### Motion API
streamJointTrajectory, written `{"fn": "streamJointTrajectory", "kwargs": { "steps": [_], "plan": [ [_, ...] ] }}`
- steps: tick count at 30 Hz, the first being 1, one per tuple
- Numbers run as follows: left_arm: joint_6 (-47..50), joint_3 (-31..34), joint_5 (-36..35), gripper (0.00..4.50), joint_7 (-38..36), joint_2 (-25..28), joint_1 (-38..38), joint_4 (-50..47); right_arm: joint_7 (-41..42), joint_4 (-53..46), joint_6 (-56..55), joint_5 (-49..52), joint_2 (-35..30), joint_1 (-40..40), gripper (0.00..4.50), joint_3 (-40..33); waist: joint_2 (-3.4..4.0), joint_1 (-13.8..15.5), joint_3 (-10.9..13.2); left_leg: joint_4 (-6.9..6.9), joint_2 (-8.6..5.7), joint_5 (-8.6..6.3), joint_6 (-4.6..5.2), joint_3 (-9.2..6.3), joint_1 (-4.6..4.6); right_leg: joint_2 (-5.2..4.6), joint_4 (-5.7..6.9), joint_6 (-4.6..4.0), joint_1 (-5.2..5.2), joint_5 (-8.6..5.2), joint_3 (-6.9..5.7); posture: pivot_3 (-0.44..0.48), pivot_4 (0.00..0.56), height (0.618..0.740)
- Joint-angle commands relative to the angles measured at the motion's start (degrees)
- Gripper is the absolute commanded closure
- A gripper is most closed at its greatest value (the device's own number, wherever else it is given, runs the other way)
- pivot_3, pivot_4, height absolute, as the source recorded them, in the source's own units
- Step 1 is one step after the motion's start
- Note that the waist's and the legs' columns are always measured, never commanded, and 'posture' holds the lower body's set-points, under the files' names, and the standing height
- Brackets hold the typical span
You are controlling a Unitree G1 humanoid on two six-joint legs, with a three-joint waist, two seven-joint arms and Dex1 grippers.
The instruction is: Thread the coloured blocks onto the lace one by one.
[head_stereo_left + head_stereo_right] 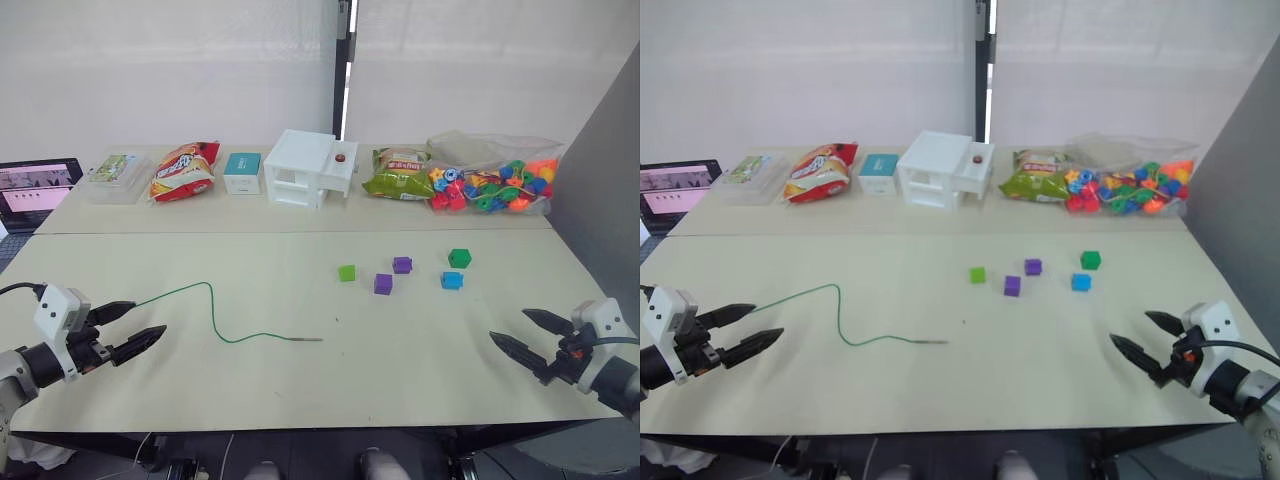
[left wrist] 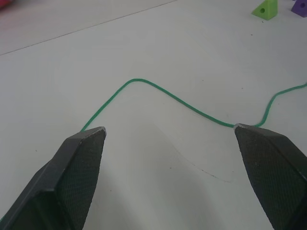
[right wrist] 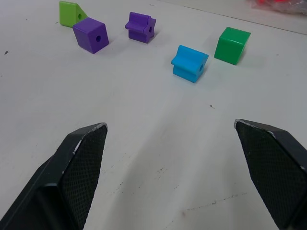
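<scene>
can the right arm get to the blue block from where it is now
Probably yes. The right gripper is open, and bare table lies between it and the blue block, which sits apart from the dark green block.

On the table (image 1: 300, 390), the lace (image 1: 215, 318) lies at nine o'clock; the blocks (image 1: 402, 265) cluster at two o'clock; snack bags (image 1: 184, 170) and boxes (image 1: 308, 168) line twelve o'clock.

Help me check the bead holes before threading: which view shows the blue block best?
The right wrist view: the blue block sits close, its hole visible. Both eye views show it only as a small distant cube among the others, right of the lace.
</scene>
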Motion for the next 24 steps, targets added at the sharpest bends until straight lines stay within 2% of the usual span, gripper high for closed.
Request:
{"fn": "streamJointTrajectory", "kwargs": {
  "steps": [1, 7, 14, 18, 24],
  "plan": [
    [1.3, -0.4, -1.1, 0.00, 0.3, 0.4, -1.4, -2.3, 0.1, -2.0, 0.6, 1.7, -0.2, -0.3, 0.04, -2.2, 0.00, 0.0, 0.0, 0.00, 0.00, 0.00, 0.00, 0.00, 0.00, 0.00, 0.00, 0.00, 0.00, 0.00, 0.00, 0.000, 0.150, 0.740],
    [6.4, -8.8, -3.1, 0.00, -2.1, 0.4, -8.7, -7.4, 4.3, -5.7, 3.4, 5.7, -1.0, -2.7, 0.04, 1.4, 0.00, 0.2, 0.0, 0.03, -0.01, 0.00, 0.00, 0.00, 0.00, -0.01, 0.00, 0.00, 0.04, 0.00, 0.00, 0.000, 0.150, 0.740],
    [6.3, -28.5, 2.8, 0.00, -8.5, -1.5, -22.0, -9.8, 9.8, -12.9, 8.8, 7.8, -5.0, -5.8, 0.04, 9.0, 0.01, 0.1, 0.0, 0.05, -0.04, 0.00, 0.00, -0.01, -0.02, 0.00, 0.05, 0.01, 0.03, 0.01, -0.01, 0.000, 0.150, 0.740],
    [5.6, -39.2, 8.7, 0.00, -13.1, -3.3, -30.6, -5.4, 11.5, -15.7, 9.9, 6.5, -7.5, -7.0, 0.04, 13.1, 0.00, 0.1, 0.0, 0.08, -0.05, 0.00, 0.00, -0.02, -0.04, 0.02, 0.04, 0.01, 0.02, 0.01, -0.01, 0.000, 0.150, 0.740],
    [1.3, -48.6, 17.7, 0.00, -18.6, -4.8, -40.1, 5.2, 9.4, -19.0, 10.4, 6.2, -7.3, -9.5, 0.04, 15.4, -0.02, -0.1, 0.0, 0.13, -0.06, 0.00, 0.01, -0.03, -0.04, 0.05, 0.08, 0.01, 0.01, 0.00, 0.00, 0.000, 0.150, 0.740]
  ]
}}
